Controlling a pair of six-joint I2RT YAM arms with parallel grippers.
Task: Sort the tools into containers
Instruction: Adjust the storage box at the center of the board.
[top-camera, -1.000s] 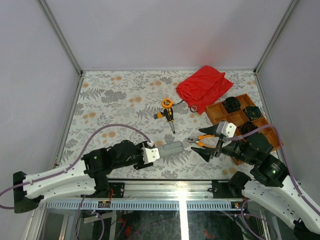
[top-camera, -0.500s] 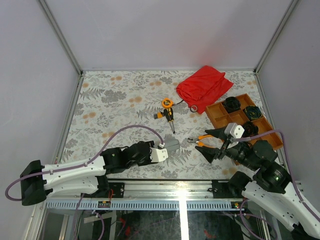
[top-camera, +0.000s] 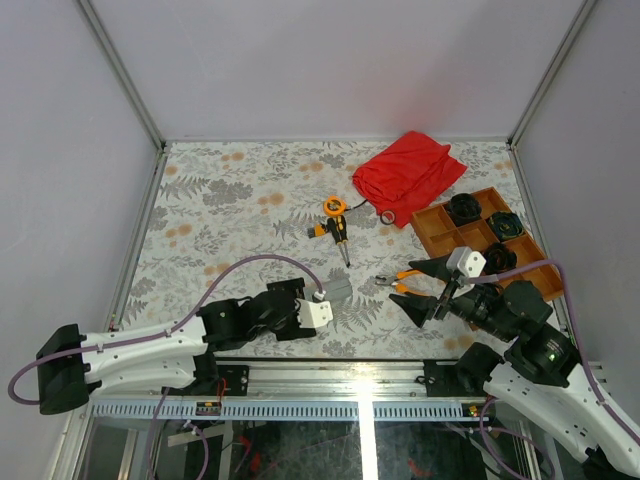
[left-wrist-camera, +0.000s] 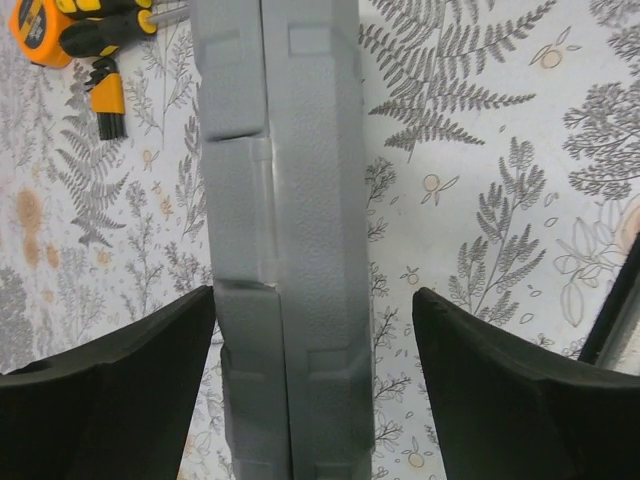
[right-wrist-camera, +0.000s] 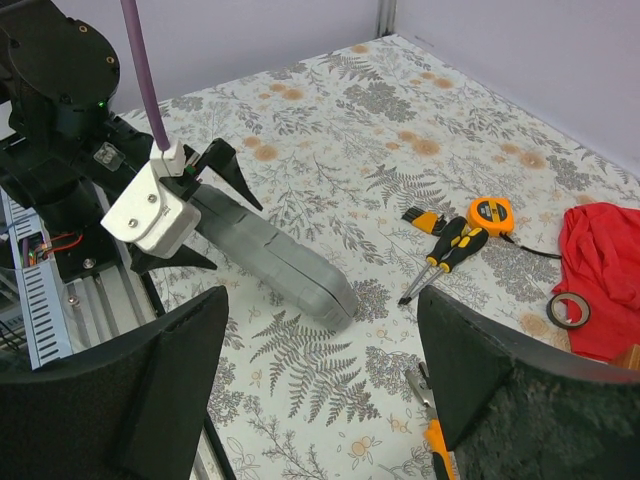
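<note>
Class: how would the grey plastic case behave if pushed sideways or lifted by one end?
The grey case looks like rigid moulded plastic, so probably stiff, not floppy. It seems to stand on a narrow edge, seam upward, so a sideways push may topple it. Held at one end, its length would likely stay straight.

Bright, even light fell from overhead, and shadows lay soft. Glare flashed off the front rail (top-camera: 365, 372); every view looked sharp.

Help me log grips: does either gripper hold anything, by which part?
Nothing is held: the left gripper straddles the flat grey plastic case, jaws open; the right gripper is open, empty.
</note>
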